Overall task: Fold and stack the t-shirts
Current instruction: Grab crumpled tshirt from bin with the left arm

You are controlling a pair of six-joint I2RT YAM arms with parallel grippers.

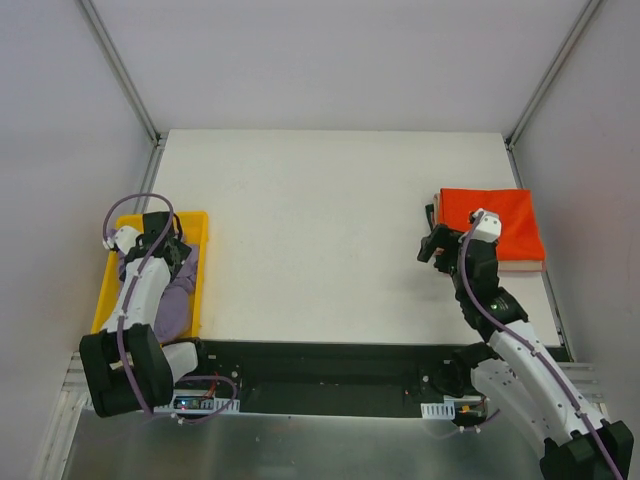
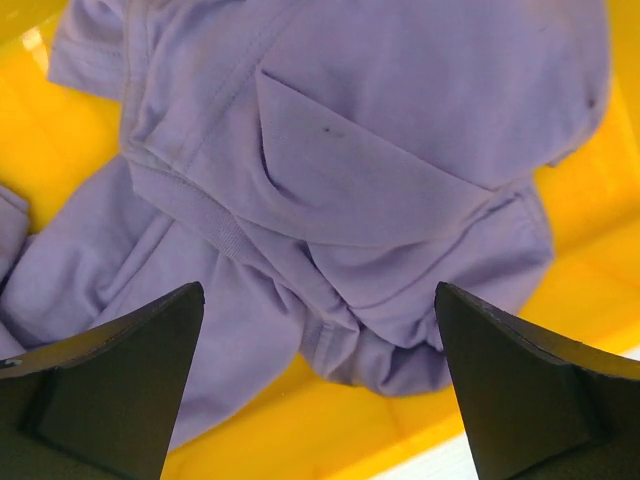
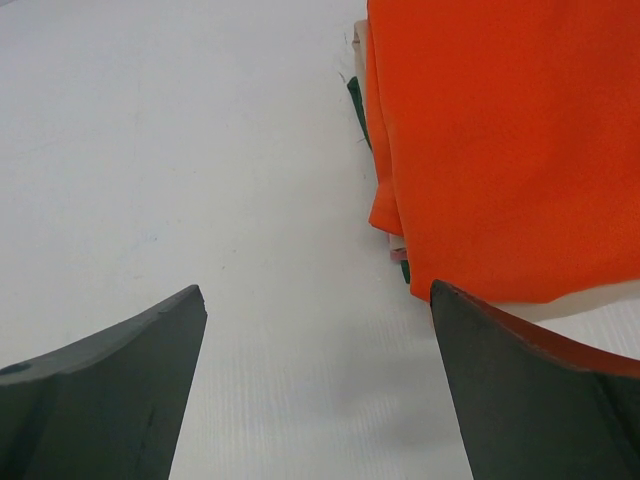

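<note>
Though mostly hidden overhead, right wrist shows green shirt (image 3: 358, 110) under orange shirt (image 3: 500, 140)

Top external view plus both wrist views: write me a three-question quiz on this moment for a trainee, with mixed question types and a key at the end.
1. True or false: the purple t-shirt lies crumpled inside the yellow bin.
2. Which colour is the top shirt on the folded stack? A green, B orange, C purple.
3. Fill in: the left hand, above the t-shirt, and the right hand, beside the stack, are both ____, holding nothing.

Key: 1 true; 2 B; 3 open.
</note>
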